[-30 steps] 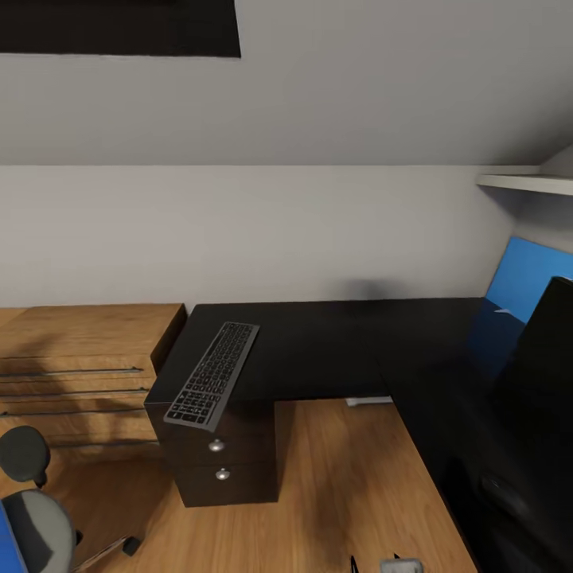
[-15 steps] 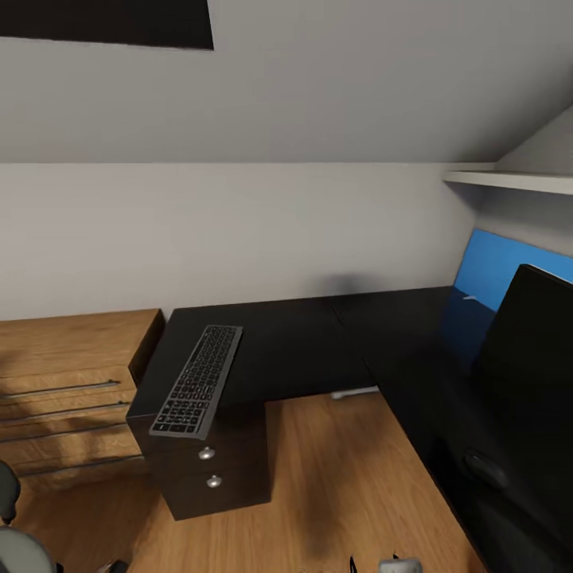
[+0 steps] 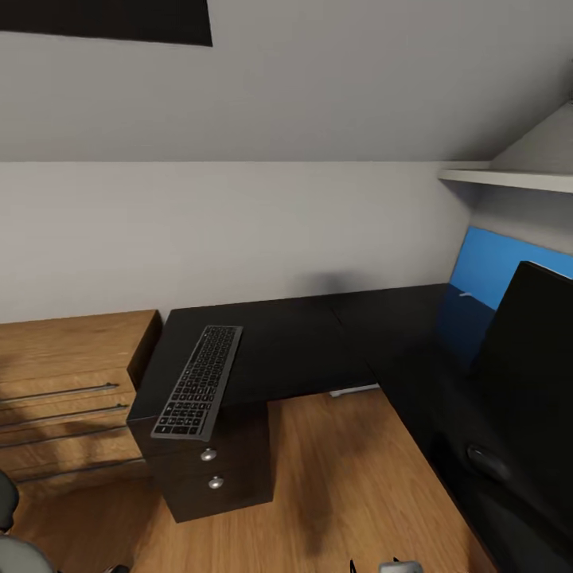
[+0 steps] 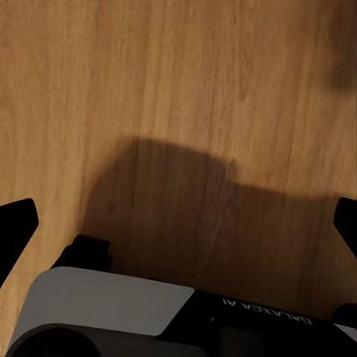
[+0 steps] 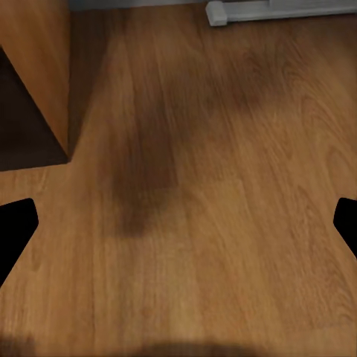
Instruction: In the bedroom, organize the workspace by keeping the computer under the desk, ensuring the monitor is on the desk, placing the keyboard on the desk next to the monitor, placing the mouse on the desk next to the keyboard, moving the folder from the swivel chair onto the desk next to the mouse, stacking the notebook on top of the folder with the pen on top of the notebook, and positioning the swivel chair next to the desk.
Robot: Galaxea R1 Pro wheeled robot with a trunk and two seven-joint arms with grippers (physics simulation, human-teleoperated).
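One keyboard (image 3: 198, 381) is seen lower left on the desk (image 3: 318, 342), its long side pointing away; both grippers' fingers (image 4: 15, 230) (image 5: 15, 227) are spread wide, holding nothing.

Head view from above, facing the corner counter (image 3: 318, 342) and wall; both wrist views aimed close down at the wooden floor (image 5: 223, 186), shared with the head view.

We see an L-shaped black desk (image 3: 318, 342) against a grey wall. A black keyboard (image 3: 198, 381) lies on its left end, above a dark drawer unit (image 3: 215, 469). At right, the black monitor (image 3: 529, 350) stands before a blue back panel (image 3: 493, 270). A light-wood dresser (image 3: 68, 382) sits at left.
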